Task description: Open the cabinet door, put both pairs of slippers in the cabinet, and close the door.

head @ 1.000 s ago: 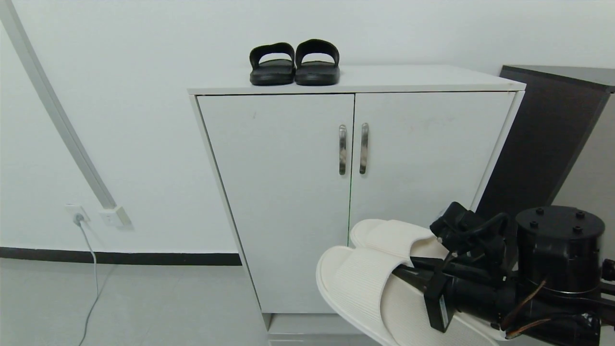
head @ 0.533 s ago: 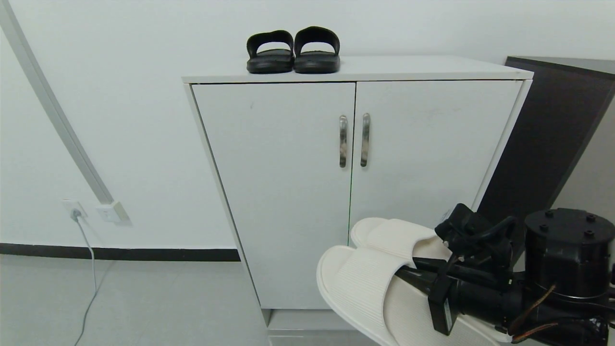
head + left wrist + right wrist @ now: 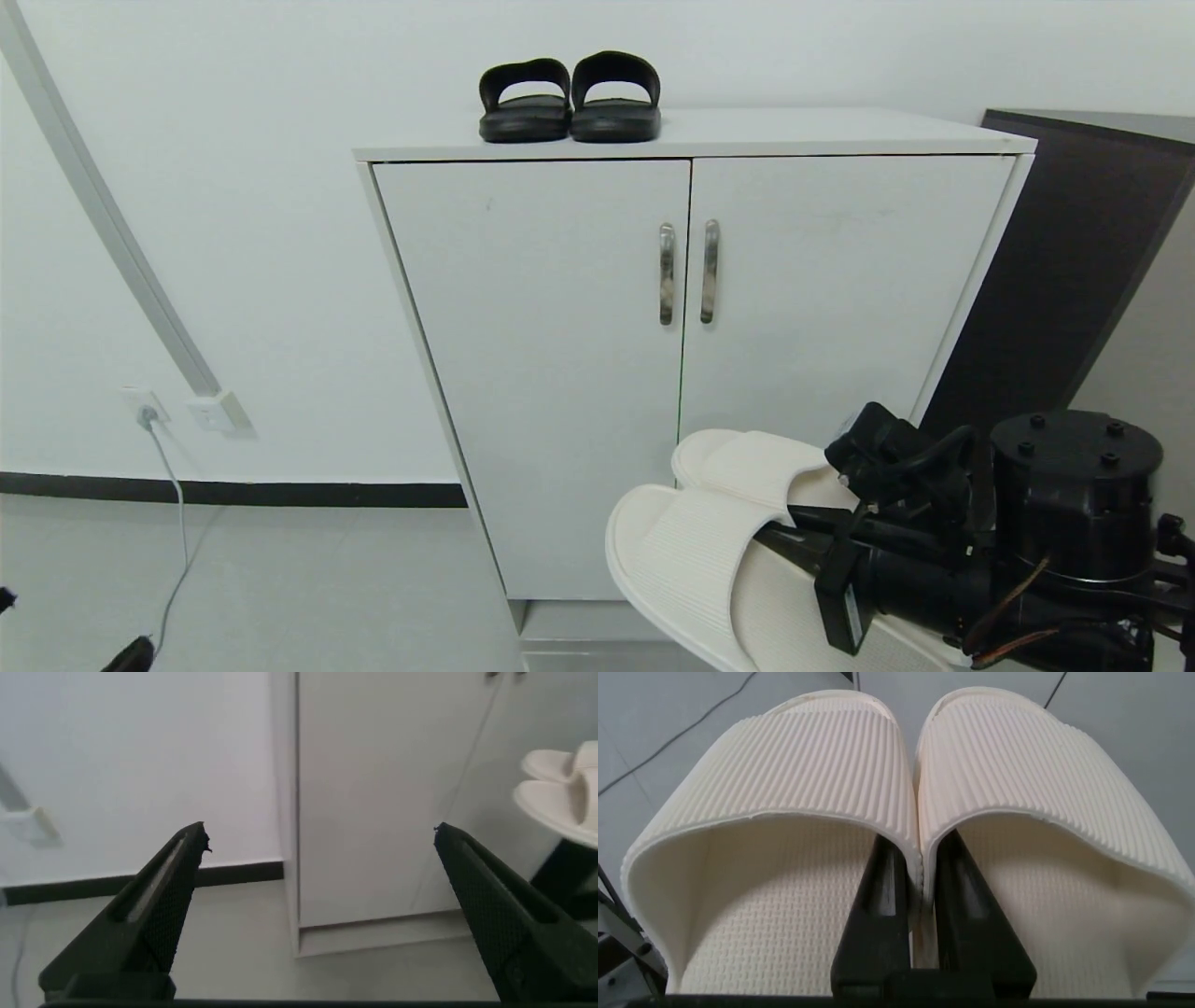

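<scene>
Lower right, my right gripper (image 3: 920, 863) pinches the white slippers (image 3: 695, 551) together by their straps; my left gripper (image 3: 318, 835) gapes wide, empty.

It looks like a plain room in a home or a test space: a white two-door cabinet (image 3: 551, 373) stands against a bare white wall (image 3: 233, 187) on a grey floor (image 3: 308, 588), with black slippers (image 3: 611, 126) on top, a socket (image 3: 217, 415) with a cable nearby and a dark skirting strip (image 3: 233, 501).
</scene>
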